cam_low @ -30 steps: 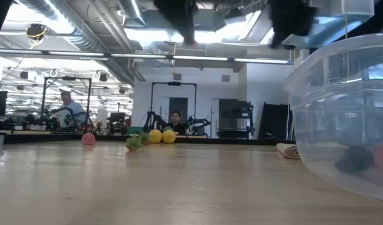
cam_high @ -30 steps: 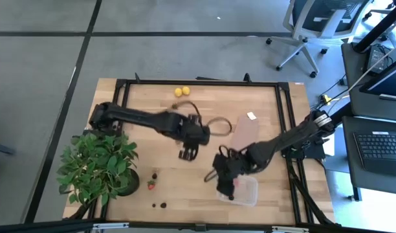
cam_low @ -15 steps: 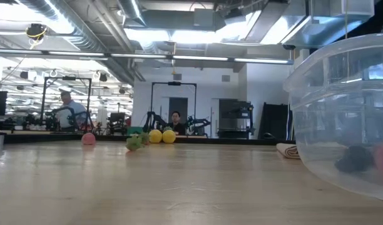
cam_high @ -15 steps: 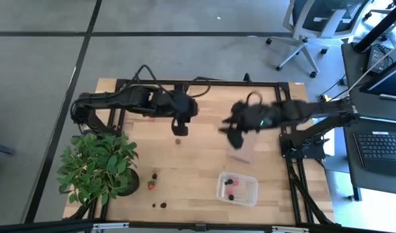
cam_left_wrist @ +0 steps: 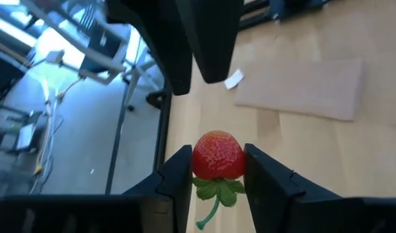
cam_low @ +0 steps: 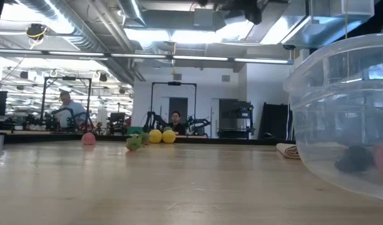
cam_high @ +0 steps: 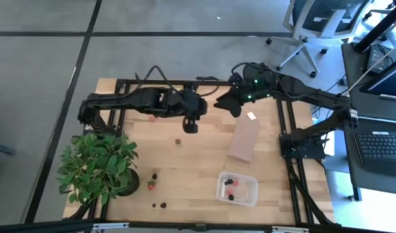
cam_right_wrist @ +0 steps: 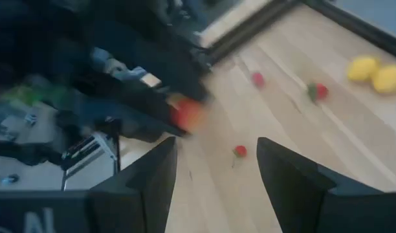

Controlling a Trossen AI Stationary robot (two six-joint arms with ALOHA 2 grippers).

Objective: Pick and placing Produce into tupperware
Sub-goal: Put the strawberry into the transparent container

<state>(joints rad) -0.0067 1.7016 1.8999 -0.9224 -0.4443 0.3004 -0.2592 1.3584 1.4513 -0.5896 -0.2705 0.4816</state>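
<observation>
Strawberry (cam_left_wrist: 218, 155) clamped in left pincer (cam_left_wrist: 217, 178); right pincer (cam_right_wrist: 214, 184) parted, empty.

Light wood desk (cam_high: 204, 165) with black frame rails along its edges. Lying on it: brown folded cloth right of centre, small white tag (cam_high: 251, 116) just beyond it. Clear tupperware (cam_high: 237, 188) sitting near the front right, red and dark fruit pieces inside. Potted plant (cam_high: 98, 165) standing at the front left corner. Berries (cam_high: 153, 180) lying just right of the pot, red one (cam_high: 151, 185) and dark one touching or nearly so; two dark berries (cam_high: 159, 205) sitting near the front edge. One small piece (cam_high: 177, 140) resting mid-desk. Two lemons (cam_low: 162, 136) showing side by side at the far edge in the low view.
</observation>
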